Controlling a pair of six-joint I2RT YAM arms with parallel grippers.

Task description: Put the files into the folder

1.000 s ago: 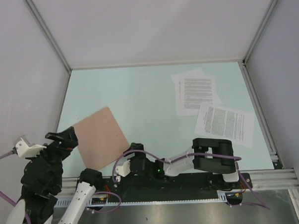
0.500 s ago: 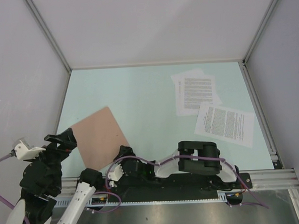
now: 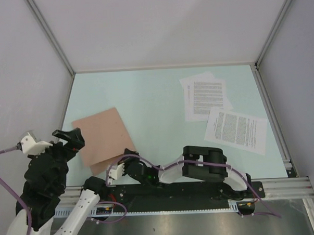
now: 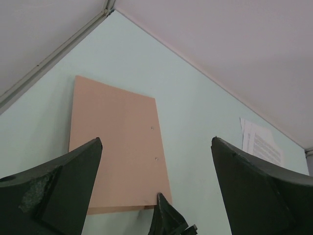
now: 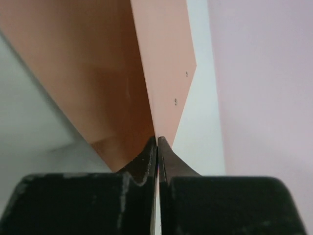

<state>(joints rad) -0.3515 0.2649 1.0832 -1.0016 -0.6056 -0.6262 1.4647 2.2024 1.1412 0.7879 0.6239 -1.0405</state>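
The salmon-brown folder (image 3: 100,136) lies on the left of the pale green table. My right gripper (image 3: 127,160) reaches low across to the folder's near right corner and is shut on its edge. In the right wrist view the gripper (image 5: 157,140) pinches the thin card, and the folder (image 5: 168,63) rises from the jaws with its darker underside showing on the left. My left gripper (image 3: 70,141) hovers open by the folder's left edge, holding nothing. The files (image 3: 205,97) lie at the far right, with another printed sheet (image 3: 235,129) nearer. The left wrist view shows the folder (image 4: 115,147) and the files (image 4: 261,144).
White walls with metal frame rails close in the table on the left, back and right. The arms' black base rail (image 3: 176,192) runs along the near edge. Purple cables loop off both arms.
My right arm has reached further left to the folder's near corner and its jaws have shut on the edge. The folder has turned a little. My left gripper has shifted slightly.
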